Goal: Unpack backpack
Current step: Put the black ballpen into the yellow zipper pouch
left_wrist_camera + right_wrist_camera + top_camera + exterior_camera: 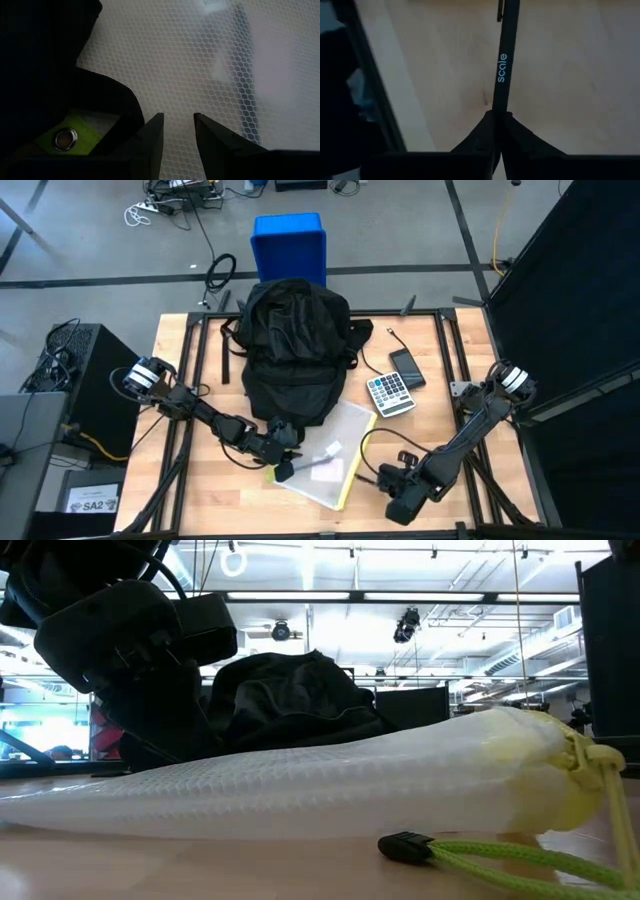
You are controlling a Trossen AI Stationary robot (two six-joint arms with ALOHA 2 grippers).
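Note:
The black backpack [295,350] lies at the table's far middle, its dark bulk [290,690] rising behind a white mesh pouch [325,455] with a yellow edge, which lies flat on the table in front of it. My left gripper [283,470] is open over the pouch's near left corner; mesh [200,65] shows between its fingers [178,117], beside a yellow-green tab with a grommet [65,139]. Whether it touches the pouch, I cannot tell. My right gripper [385,480], by the table's near edge, is shut on a black pen [502,65] lettered "scale". My right gripper pinches the black pen by one end [501,100] between its two fingers [520,135]. The fingers lie along the pen, which sticks straight out ahead of them over the bare wood. Whether the pen's far end rests on the table cannot be told.
A calculator [390,393] and a dark phone [407,367] lie right of the backpack. A blue bin [290,245] stands on the floor beyond the far edge. A yellow-green cord with a black end [405,847] trails from the pouch over the near table.

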